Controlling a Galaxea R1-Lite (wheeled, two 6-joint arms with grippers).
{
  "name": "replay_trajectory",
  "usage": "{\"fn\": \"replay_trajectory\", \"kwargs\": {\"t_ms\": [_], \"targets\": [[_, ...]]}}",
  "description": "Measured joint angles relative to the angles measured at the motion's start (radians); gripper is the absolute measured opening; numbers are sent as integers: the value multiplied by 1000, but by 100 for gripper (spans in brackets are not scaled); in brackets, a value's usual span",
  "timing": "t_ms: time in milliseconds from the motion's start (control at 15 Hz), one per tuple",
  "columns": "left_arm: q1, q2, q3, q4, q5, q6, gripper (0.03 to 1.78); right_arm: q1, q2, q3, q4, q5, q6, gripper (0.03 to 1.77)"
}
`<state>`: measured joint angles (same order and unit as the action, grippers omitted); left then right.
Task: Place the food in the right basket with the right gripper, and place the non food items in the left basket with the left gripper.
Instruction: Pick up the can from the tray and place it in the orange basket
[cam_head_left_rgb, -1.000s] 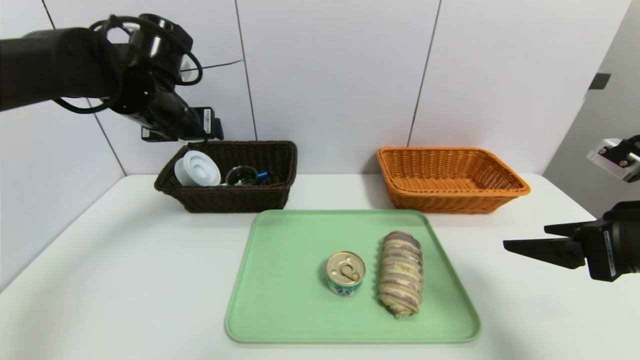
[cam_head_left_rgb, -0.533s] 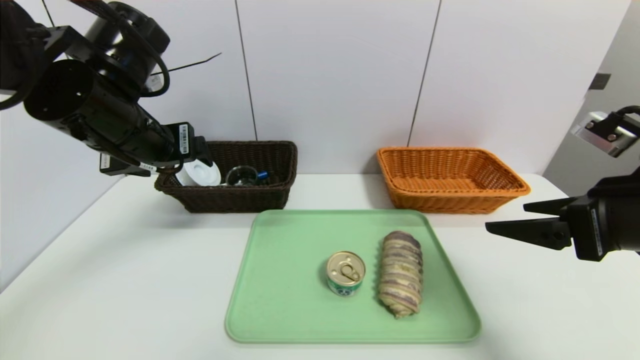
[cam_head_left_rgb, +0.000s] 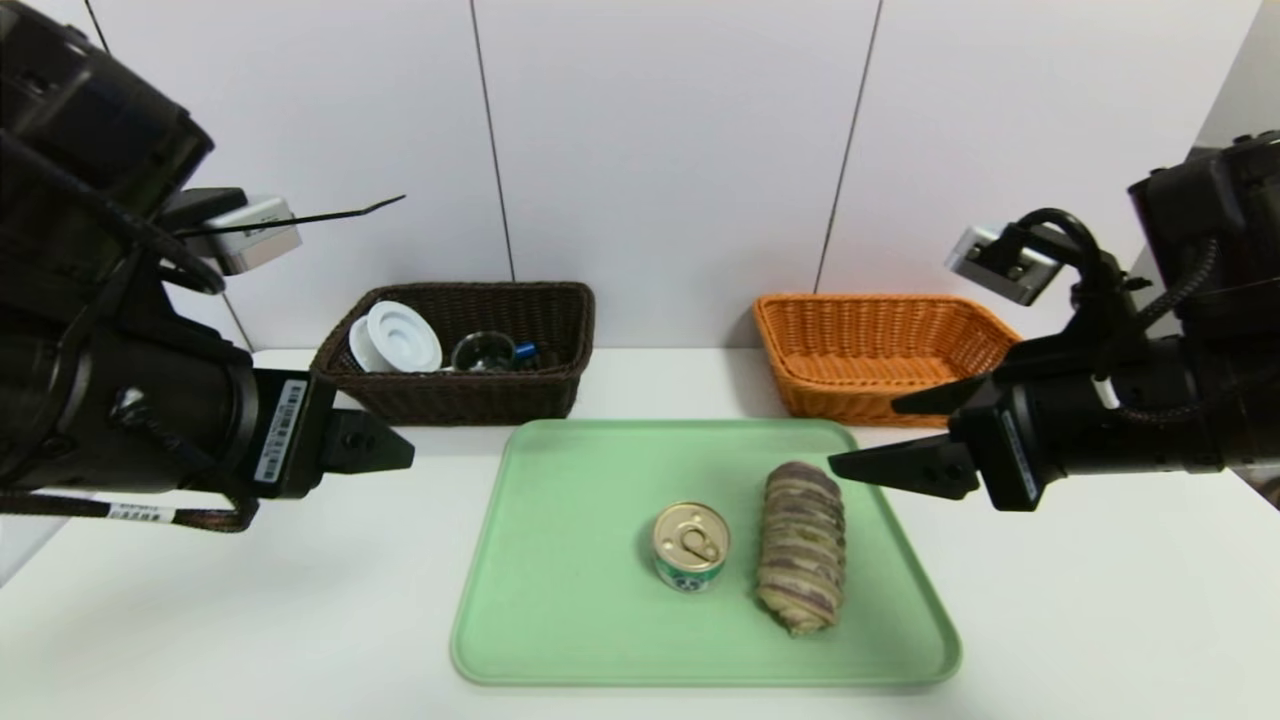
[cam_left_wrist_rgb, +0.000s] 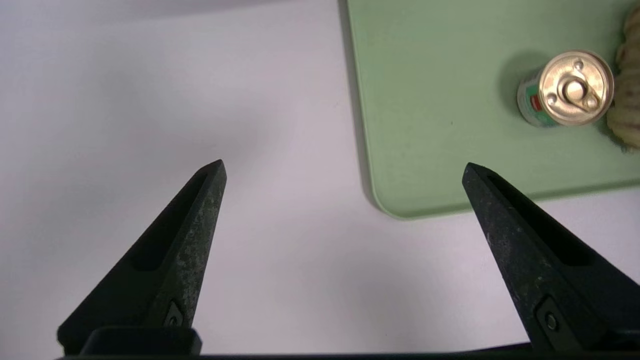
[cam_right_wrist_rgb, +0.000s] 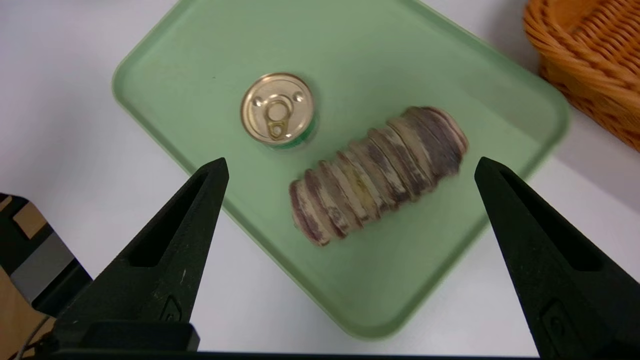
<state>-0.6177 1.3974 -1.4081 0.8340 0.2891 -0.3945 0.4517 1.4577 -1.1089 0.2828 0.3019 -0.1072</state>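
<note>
While white table surrounds the green tray (cam_head_left_rgb: 570, 640), right gripper (cam_right_wrist_rgb: 352, 160): spread, empty, above striped roll (cam_right_wrist_rgb: 375, 172)
Left gripper (cam_left_wrist_rgb: 345, 162): spread, empty, near tray's edge

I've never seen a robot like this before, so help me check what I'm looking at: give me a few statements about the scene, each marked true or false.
1. The can stands on the green tray. True.
2. The bread roll lies in the orange basket. False: the roll is on the tray.
3. The dark basket holds a white round item. True.
4. The right pincer is closed. False: it is open.
</note>
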Motion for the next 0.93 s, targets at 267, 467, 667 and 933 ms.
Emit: {"fn": "replay_trajectory", "kwargs": {"t_ms": [267, 467, 667, 933], "targets": [[-34, -87, 74, -1, 7, 40, 168, 112, 130, -129, 13, -19, -18, 170], [-36, -113, 85, -1, 8, 44, 169, 173, 243, -275, 70, -62, -23, 170], [-36, -125, 88, -1, 8, 44, 169, 214, 343, -451, 199, -98, -23, 170], [-36, -132, 92, -3, 10, 44, 169, 254, 462, -609, 376, -195, -40, 170]]}}
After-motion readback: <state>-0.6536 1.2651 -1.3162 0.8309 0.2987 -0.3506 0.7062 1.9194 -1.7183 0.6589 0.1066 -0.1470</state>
